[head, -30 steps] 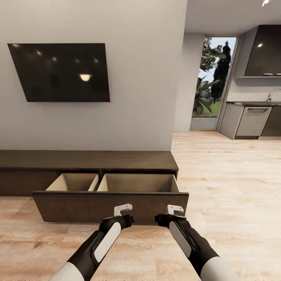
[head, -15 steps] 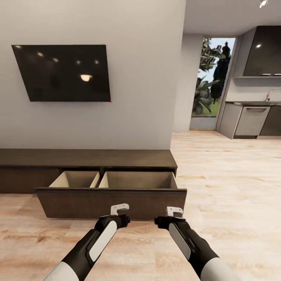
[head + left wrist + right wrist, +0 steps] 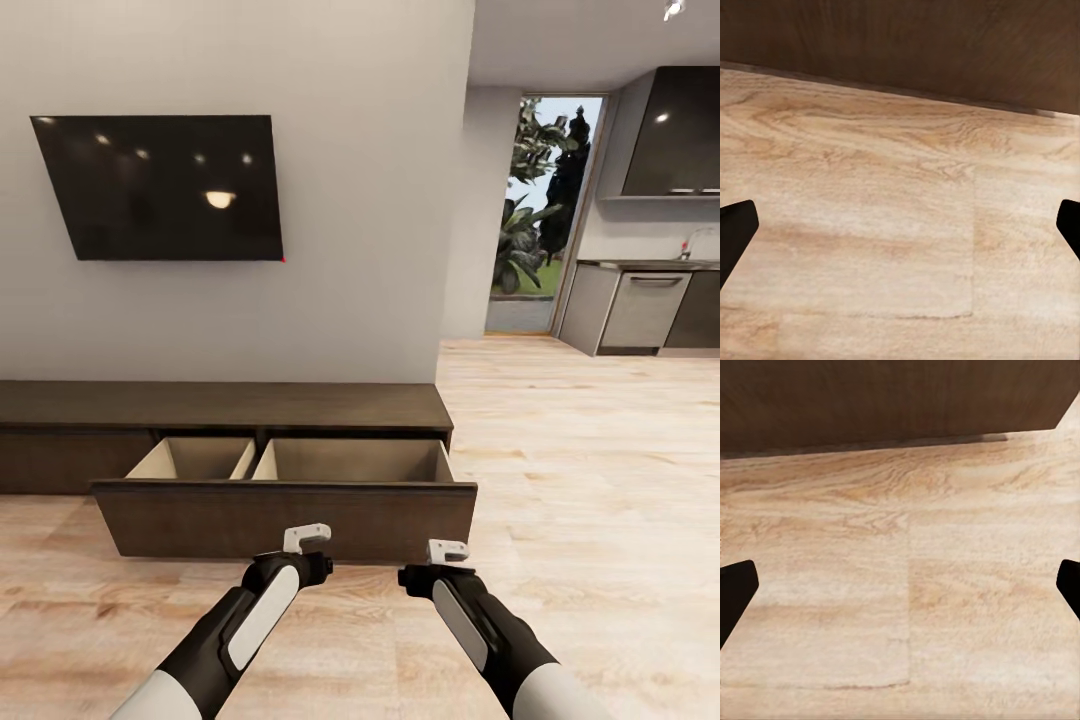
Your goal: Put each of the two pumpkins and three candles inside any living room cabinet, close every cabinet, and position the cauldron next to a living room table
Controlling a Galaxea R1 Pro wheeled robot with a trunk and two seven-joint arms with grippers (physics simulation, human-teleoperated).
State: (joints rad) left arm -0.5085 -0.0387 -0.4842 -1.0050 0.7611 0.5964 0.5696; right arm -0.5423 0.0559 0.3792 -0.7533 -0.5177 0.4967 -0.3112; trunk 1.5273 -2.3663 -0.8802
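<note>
Both grippers, left (image 3: 306, 537) and right (image 3: 447, 549), spread wide before open cabinet (image 3: 285, 518) drawer

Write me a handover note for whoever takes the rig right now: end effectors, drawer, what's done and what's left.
Left end effector: open, empty, hanging over bare floor in front of the drawer front.
Right end effector: open, empty, same height, beside the left one.
Cabinet: one wide drawer pulled out; both pale compartments look empty as far as the head view reaches.
No pumpkin, candle or cauldron in sight here.
Done: drawer is open.
Left: fetch both pumpkins and three candles, load them, close the drawer, set the cauldron by a table.
</note>
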